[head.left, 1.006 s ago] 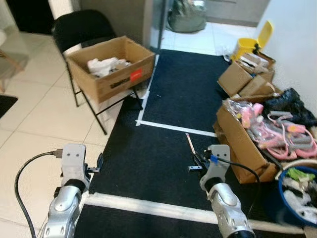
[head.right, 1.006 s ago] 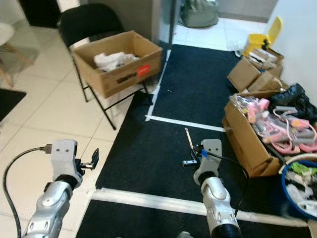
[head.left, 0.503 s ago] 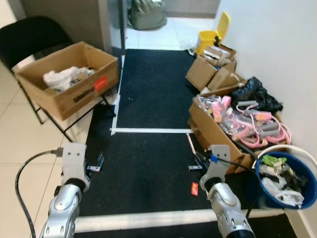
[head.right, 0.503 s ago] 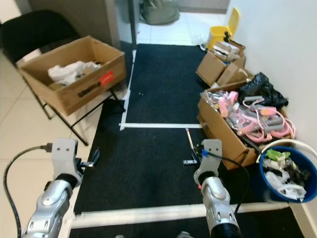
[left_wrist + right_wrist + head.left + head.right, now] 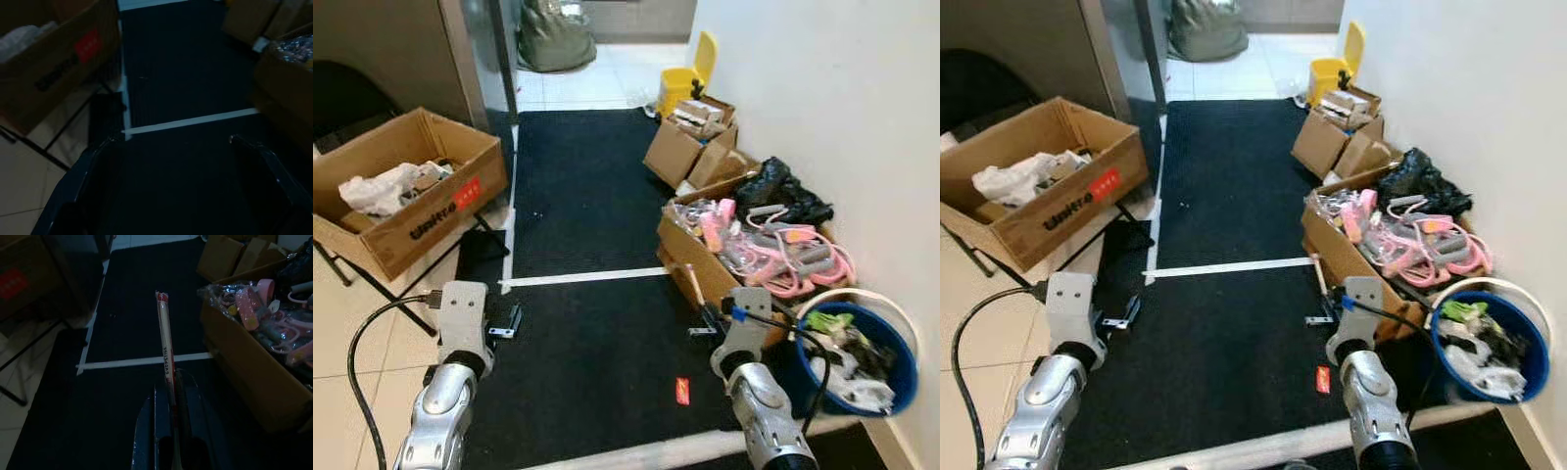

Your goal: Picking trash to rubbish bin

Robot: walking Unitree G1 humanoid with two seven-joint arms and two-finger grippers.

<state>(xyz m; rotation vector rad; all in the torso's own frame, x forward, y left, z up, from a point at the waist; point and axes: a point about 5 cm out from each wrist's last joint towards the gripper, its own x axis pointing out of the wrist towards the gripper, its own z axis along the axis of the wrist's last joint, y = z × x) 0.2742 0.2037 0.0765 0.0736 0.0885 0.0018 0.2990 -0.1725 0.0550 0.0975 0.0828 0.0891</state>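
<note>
Right wrist view shows the right pincer [image 5: 168,396] closed on a thin paper-wrapped stick [image 5: 165,338], which pokes straight out past the fingertips over the black mat [image 5: 137,303]. Just beside this pincer, on its outer side, sits a cardboard box of pink hangers [image 5: 773,257]; a little farther out on that side stands the blue rubbish bin [image 5: 857,357], already holding scraps. A small red wrapper [image 5: 682,390] lies on the mat below and slightly inward of the right pincer. Over at the mat's other edge, the left pincer [image 5: 176,147] hangs with its fingers spread wide, empty. Ahead of it and outward, a cardboard box [image 5: 406,186] with crumpled paper rests on a chair.
</note>
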